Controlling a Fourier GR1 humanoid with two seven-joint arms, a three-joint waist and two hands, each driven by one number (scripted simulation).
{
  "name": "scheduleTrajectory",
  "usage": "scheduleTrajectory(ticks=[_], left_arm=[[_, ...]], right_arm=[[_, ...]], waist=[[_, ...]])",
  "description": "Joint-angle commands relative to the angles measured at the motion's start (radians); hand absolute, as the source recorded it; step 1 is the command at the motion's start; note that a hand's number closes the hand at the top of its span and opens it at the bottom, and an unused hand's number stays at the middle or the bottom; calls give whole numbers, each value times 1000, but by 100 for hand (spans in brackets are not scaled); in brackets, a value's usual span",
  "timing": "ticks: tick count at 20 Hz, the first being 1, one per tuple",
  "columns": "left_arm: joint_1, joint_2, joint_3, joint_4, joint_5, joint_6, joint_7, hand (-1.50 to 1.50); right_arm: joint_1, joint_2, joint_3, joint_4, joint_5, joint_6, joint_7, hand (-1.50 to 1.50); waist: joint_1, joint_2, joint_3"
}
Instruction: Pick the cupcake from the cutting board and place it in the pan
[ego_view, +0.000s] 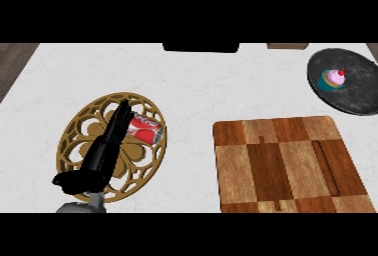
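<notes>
The cupcake (334, 78), with pink icing, a red cherry and a teal wrapper, stands in the dark round pan (354, 97) at the far right. The chequered wooden cutting board (288, 165) lies at the lower right with nothing on it. My left hand (103, 155) stretches over a gold openwork trivet (77, 125) on the left, fingers straight and pointing away from me. Its fingertips lie beside a red can (145, 128) resting on the trivet. My right hand does not show.
A dark object (201, 47) and a small brown one (288, 46) sit at the counter's far edge. Bare white counter (199, 90) lies between the trivet and the board.
</notes>
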Motion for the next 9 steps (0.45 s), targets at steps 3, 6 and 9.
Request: scheduleTrajectory(ticks=[3, 6, 9], left_arm=[[-1, -26, -23, 2, -22, 19, 0, 0], [16, 4, -2, -12, 8, -19, -1, 0], [-9, -26, -12, 14, -9, 8, 6, 0]], right_arm=[[-4, -23, 20, 10, 4, 69, -62, -150], [-11, 18, 36, -6, 9, 0, -88, -150], [43, 12, 52, -18, 20, -39, -170, -150]], waist=[[5, 1, 0], [6, -1, -1], [-4, 0, 0]])
